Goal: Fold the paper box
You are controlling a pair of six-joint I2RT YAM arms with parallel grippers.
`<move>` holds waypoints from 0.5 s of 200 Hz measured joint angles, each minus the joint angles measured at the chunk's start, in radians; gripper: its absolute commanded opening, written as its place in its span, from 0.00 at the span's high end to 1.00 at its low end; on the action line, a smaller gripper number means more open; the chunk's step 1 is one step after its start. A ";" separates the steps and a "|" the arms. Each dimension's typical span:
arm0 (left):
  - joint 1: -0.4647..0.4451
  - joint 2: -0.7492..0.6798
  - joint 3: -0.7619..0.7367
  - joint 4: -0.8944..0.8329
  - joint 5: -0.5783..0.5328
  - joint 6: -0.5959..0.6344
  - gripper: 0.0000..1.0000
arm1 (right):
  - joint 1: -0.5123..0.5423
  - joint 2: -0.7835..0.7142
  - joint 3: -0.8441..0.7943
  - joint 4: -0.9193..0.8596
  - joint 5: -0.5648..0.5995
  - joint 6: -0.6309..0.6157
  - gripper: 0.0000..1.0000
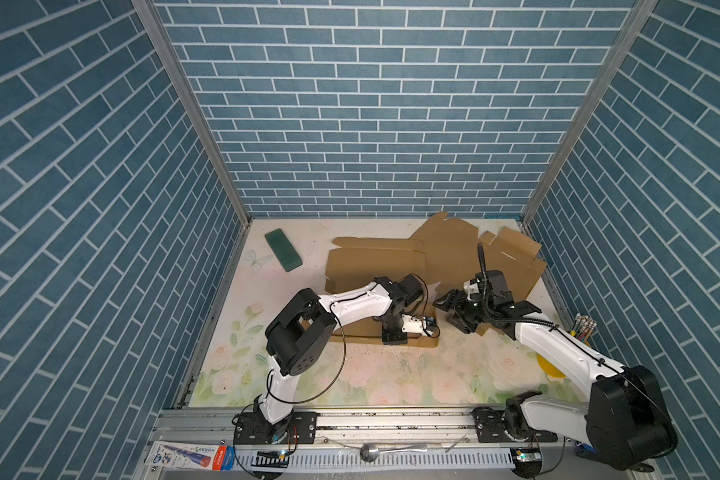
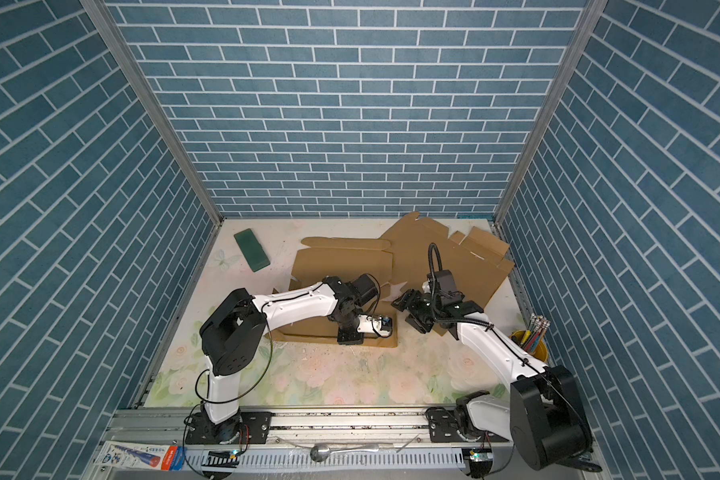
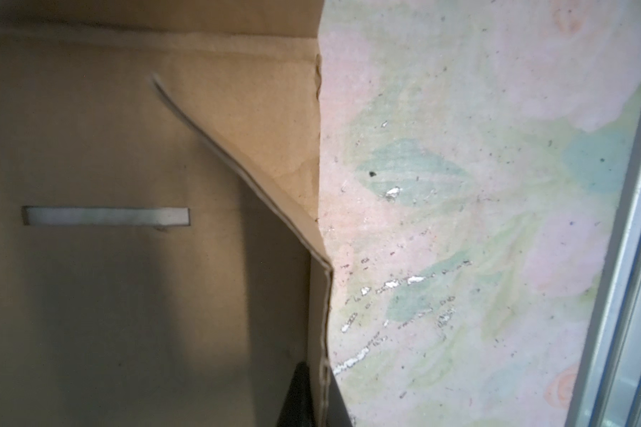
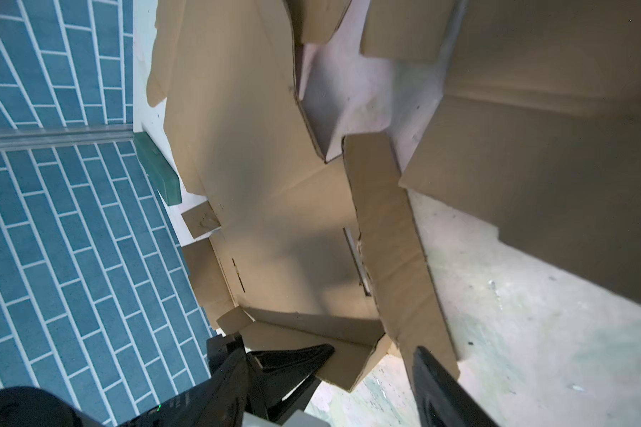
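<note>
The paper box (image 1: 371, 262) (image 2: 341, 262) is brown cardboard, half unfolded in the middle of the table, with its side walls partly raised. My left gripper (image 1: 393, 337) (image 2: 350, 336) points down at the box's near edge. In the left wrist view the left gripper (image 3: 321, 403) is shut on the thin raised front wall of the box (image 3: 108, 148), near a slot. My right gripper (image 1: 449, 311) (image 2: 408, 309) hovers at the box's right end, open. In the right wrist view the right gripper (image 4: 371, 368) has a long side flap and a corner of the box (image 4: 256, 148) between its spread fingers (image 4: 293, 358).
A second flat cardboard sheet (image 1: 474, 249) lies at the back right, partly overlapping the box. A green block (image 1: 285, 249) (image 4: 156, 166) lies at the back left. A yellow cup of pencils (image 1: 582, 332) stands by the right wall. A spoon (image 1: 391, 451) rests on the front rail.
</note>
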 measured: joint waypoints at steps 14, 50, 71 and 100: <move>0.000 0.000 0.003 -0.011 0.003 -0.010 0.88 | -0.012 0.000 0.009 -0.042 0.012 -0.044 0.32; 0.000 -0.002 0.016 -0.030 0.043 -0.067 0.73 | 0.005 0.032 0.039 -0.143 0.055 -0.152 0.30; 0.001 -0.026 0.003 -0.024 0.070 -0.113 0.60 | 0.026 0.071 0.058 -0.173 0.081 -0.200 0.26; 0.029 -0.170 -0.066 0.013 0.102 -0.179 0.48 | 0.083 0.154 0.108 -0.209 0.130 -0.263 0.26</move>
